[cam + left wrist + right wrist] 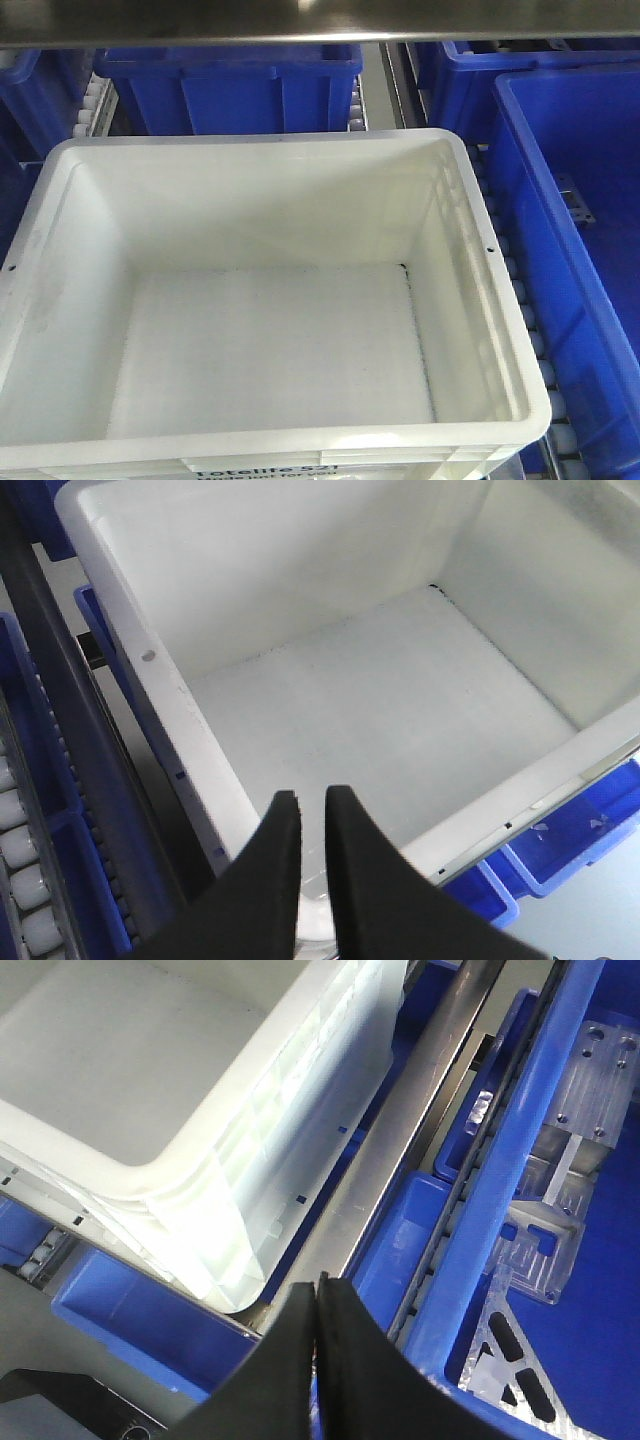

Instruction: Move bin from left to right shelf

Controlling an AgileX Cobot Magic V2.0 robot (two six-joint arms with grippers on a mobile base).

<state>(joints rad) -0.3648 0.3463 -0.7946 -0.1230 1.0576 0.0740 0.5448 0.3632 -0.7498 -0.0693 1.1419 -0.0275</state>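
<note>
White bin (270, 330), empty, is seen on roller rails (520, 290), flanked by dark blue totes (575, 250) under a steel crossbeam (300, 25). Left gripper (312, 810) is slightly parted above its near-left rim; right gripper (318, 1295), closed on nothing, hovers beside its corner.

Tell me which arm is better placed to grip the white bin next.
The left, probably. Its fingers sit slightly apart right over the bin near rim. The right fingers are pressed together, outside the bin's corner, above a metal rail.
</note>
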